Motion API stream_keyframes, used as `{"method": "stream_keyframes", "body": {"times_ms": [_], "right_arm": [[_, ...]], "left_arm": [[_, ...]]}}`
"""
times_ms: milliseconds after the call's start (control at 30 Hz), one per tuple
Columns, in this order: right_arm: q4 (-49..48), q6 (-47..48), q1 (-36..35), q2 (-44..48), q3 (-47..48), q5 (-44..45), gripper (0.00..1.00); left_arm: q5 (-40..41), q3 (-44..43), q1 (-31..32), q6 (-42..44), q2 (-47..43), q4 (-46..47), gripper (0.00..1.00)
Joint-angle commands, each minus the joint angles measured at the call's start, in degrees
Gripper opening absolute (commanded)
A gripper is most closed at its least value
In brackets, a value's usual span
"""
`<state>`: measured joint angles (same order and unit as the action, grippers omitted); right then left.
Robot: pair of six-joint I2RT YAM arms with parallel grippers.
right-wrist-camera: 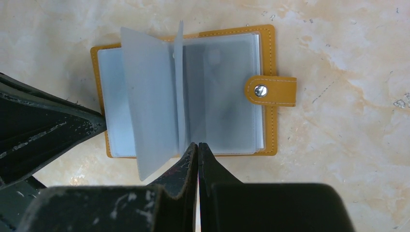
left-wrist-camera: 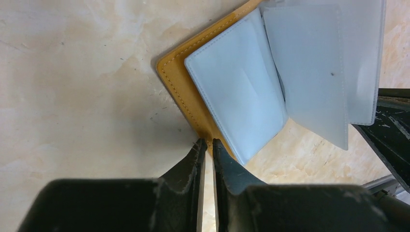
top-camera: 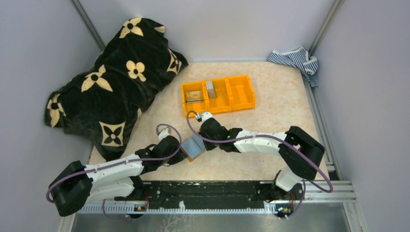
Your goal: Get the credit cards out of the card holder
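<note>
The card holder lies open on the table between my two grippers, orange-tan cover down, snap tab to one side. Its frosted grey-blue sleeves fan up, one standing upright at the spine. A darker shape shows through the sleeves near the tab; no credit card shows plainly there. My left gripper is shut on the cover's edge. My right gripper is shut, tips at the foot of the upright sleeve; whether it pinches it does not show.
An orange three-compartment bin sits behind the grippers, with flat card-like pieces in its left and middle sections. A black flowered blanket covers the left side. A striped cloth lies at the back right corner.
</note>
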<state>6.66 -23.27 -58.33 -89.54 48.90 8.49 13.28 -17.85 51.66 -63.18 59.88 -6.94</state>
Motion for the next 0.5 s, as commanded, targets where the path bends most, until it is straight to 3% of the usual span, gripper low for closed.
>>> {"method": "stream_keyframes", "body": {"times_ms": [0, 467], "right_arm": [[-2.2, -0.7, -0.4, 2.3, 2.8, -1.4, 0.00], [-2.8, -1.4, -3.6, -0.1, 4.7, -3.6, 0.00]], "left_arm": [[0.4, 0.8, 0.2, 1.3, 1.1, -1.1, 0.16], [5.3, -2.5, 0.2, 3.3, -7.6, -10.0, 0.16]]}}
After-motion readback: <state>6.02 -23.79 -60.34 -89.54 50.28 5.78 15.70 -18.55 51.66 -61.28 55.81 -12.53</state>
